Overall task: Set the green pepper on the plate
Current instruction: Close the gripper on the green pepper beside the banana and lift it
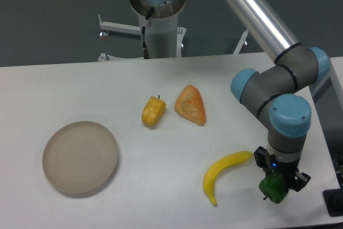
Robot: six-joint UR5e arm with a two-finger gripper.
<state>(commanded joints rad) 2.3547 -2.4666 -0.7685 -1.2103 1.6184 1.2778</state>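
On my one camera I see the arm reaching down from twelve o'clock, elbow bent, wrist pointing straight down at the table's [177, 186] four o'clock corner. The hand [280, 182] is clenched around the green pepper [273, 187], right beside the yellow banana [221, 172]. The plate [80, 157] sits well apart at eight o'clock; the yellow pepper [153, 111] lies mid-table.

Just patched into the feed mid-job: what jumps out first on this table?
The arm dominates the right side, its claw down at the near right corner around the green pepper. Far across at near left sits the empty beige plate. Between them lie a yellow banana just left of the claw, and farther back a yellow pepper beside an orange wedge of food.
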